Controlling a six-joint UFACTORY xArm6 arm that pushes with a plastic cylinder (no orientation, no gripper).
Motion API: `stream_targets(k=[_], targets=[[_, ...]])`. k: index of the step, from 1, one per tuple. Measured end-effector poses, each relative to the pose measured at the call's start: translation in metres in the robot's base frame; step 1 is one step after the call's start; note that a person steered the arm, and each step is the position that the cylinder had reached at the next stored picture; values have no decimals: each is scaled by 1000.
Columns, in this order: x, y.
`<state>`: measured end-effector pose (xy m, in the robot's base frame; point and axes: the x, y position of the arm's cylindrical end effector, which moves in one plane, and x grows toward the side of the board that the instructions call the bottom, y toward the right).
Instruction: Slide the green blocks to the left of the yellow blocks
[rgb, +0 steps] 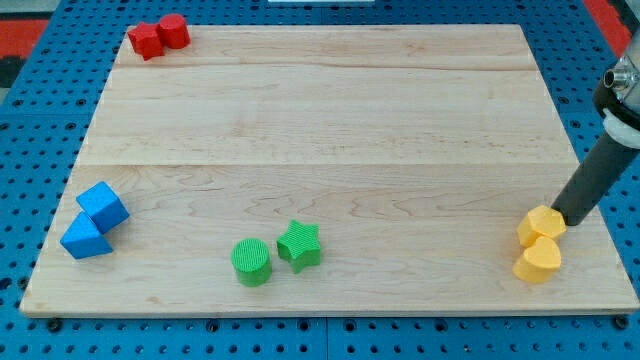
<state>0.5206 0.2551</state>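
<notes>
A green cylinder (252, 261) and a green star (299, 245) sit side by side near the view's bottom, left of centre. Two yellow blocks sit at the bottom right: a yellow hexagon-like block (540, 226) and a yellow heart-shaped block (538, 260) just below it, touching. My tip (569, 217) rests on the board right next to the upper yellow block, on its right side. The dark rod rises from there toward the view's right edge. The green blocks lie far to the left of the yellow ones.
A red star and a red cylinder (159, 37) touch at the top left corner. A blue cube (103, 206) and a blue triangular block (84, 239) touch at the left edge. The wooden board (330, 120) lies on a blue pegboard.
</notes>
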Motion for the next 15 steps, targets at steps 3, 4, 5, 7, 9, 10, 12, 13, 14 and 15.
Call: stream_targets(k=[3, 4, 5, 7, 9, 10, 12, 13, 14, 15], targets=[[1, -10], [-25, 0], [-60, -50], [-76, -305], [-9, -386], [38, -396], [62, -323], [42, -263], [39, -246], [20, -288]])
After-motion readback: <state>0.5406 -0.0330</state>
